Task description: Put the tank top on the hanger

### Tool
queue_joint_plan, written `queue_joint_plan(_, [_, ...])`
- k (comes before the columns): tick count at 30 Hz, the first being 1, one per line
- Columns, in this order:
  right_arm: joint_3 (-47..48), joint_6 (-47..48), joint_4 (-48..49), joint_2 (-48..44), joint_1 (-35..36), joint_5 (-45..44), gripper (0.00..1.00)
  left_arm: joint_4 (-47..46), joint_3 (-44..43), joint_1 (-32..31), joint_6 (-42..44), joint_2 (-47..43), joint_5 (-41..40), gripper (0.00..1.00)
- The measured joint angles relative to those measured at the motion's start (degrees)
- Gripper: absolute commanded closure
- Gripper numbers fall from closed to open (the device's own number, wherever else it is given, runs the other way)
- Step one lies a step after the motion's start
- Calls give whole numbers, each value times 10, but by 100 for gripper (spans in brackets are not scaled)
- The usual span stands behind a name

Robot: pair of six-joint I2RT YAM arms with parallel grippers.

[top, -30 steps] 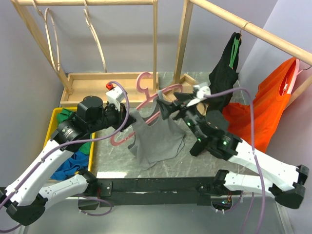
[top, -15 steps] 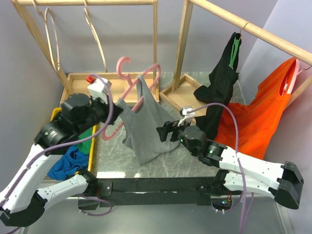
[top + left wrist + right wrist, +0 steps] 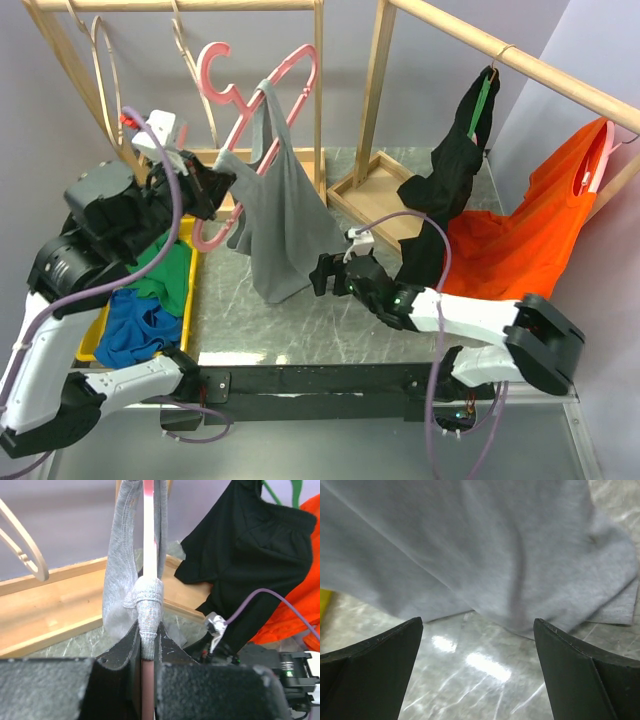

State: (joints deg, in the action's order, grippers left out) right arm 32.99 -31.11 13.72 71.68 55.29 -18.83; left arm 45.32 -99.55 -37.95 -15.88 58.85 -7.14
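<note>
Nearest, the right arm lies low and stretched leftward over the surface (image 3: 330,330), its end effector (image 3: 477,630) spread wide and holding nothing, just short of the hem of the tank top (image 3: 280,225). The top hangs clear of most of the surface from the pink hanger (image 3: 148,540). The left arm is raised and bent, and its end effector (image 3: 148,642) is clamped on the hanger's bar with a bunched strap pinched in. The dressing step looks nearly finished. Next, that strap needs freeing without dragging the top off.
</note>
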Motion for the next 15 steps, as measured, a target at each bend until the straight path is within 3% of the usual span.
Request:
queue_joint_plan(6, [29, -10, 11, 95, -39, 22, 0, 2, -8, 0, 6, 35, 0, 99])
queue_joint_plan(11, [115, -9, -9, 169, -43, 12, 1, 6, -8, 0, 11, 43, -1, 99])
queue_joint_plan(15, [171, -8, -25, 224, -37, 3, 7, 6, -8, 0, 12, 37, -1, 99])
